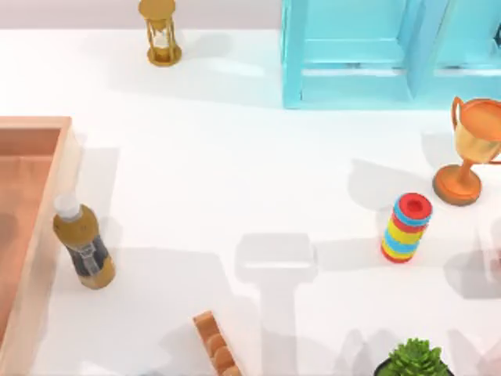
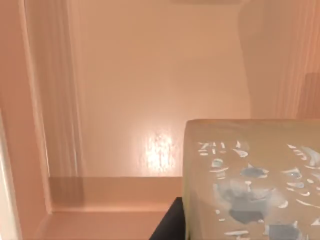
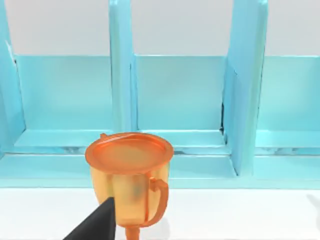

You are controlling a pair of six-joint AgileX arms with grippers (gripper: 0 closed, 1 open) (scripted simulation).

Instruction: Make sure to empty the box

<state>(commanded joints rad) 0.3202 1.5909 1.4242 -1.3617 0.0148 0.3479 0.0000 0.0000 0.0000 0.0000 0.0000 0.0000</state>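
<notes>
While I check the top view, box: at table's left edge, open-topped, terracotta floor, pale walls.
Bottle: brown, white cap, standing just outside the box's right wall, a little clear of it, cap up.
Left wrist view: I see the box floor and inner corner close up; a pale translucent block with grey-white flecks in front.
Left jaws: I cannot tell their state.
Right wrist view: gold trophy before the turquoise shelf; dark finger tip low in frame.
Right jaws: cannot tell either.
Trophy: far from the box, at the table's right.
Ring stack: right of the box, near the trophy.
Hourglass: beyond the box, far edge.
</notes>
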